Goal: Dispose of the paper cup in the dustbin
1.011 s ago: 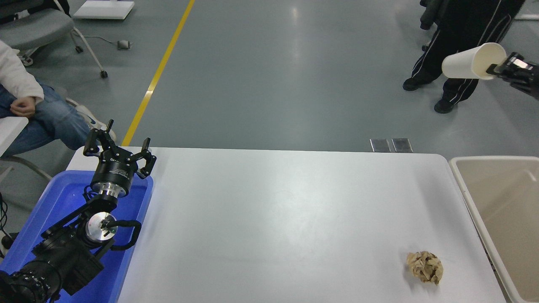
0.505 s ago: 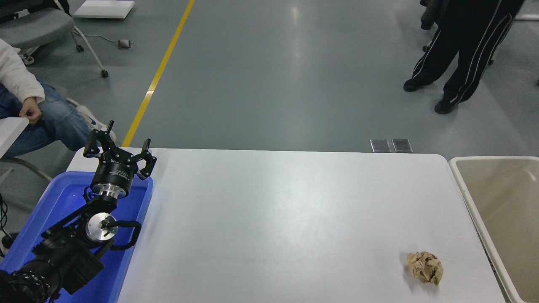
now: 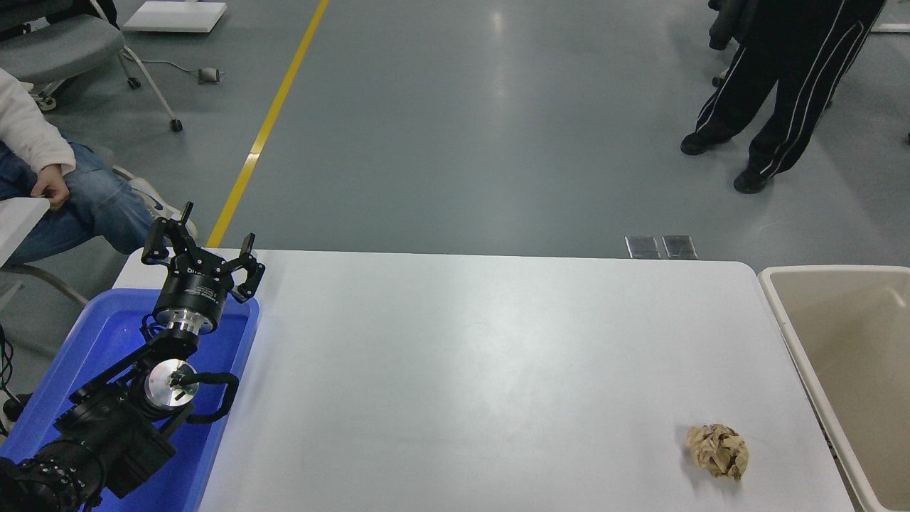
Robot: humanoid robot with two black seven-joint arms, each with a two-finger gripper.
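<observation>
While parked, left gripper [image 3: 202, 250] far from dustbin [image 3: 785, 334]

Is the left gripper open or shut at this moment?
Open. The left gripper has its black fingers spread apart above the far end of the blue tray, with nothing between them.

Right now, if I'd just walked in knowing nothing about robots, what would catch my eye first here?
Probably the black left hand, fingers spread, raised over a bright blue tray at the white table's near left corner. Then a crumpled brown paper ball, alone near the table's right edge. Just beyond that edge stands a big beige dustbin. No paper cup shows.
</observation>
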